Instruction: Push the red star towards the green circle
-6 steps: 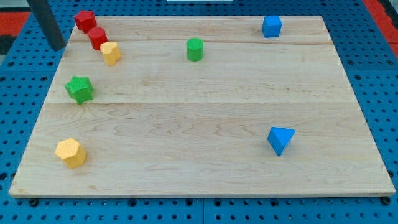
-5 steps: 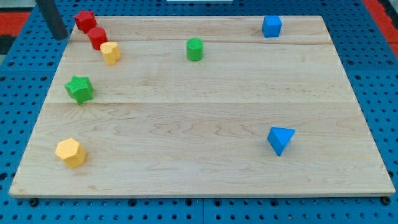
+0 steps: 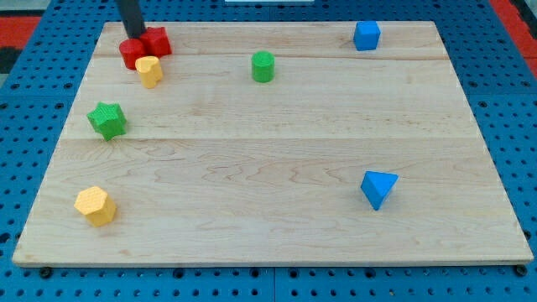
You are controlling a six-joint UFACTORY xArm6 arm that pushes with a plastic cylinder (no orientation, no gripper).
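Tip (image 3: pixel 134 38) touching red star (image 3: pixel 156 40)

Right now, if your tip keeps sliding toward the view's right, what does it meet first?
My tip already sits against the red star. Past it, the green circle lies a little lower, so probably the blue cube next.

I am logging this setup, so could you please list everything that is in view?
red star: 1, red, top left, against my tip's right side
red block: 1, red, touching the star's left, just below my tip
small yellow block: 1, yellow, just below the red pair
green circle: 1, green, top centre
green star: 1, green, left edge
large yellow block: 1, yellow, bottom left
blue cube: 1, blue, top right
blue triangle: 1, blue, lower right
board: 1, pale wood, on blue pegboard
my tip: 1, dark rod, top left, between the red blocks
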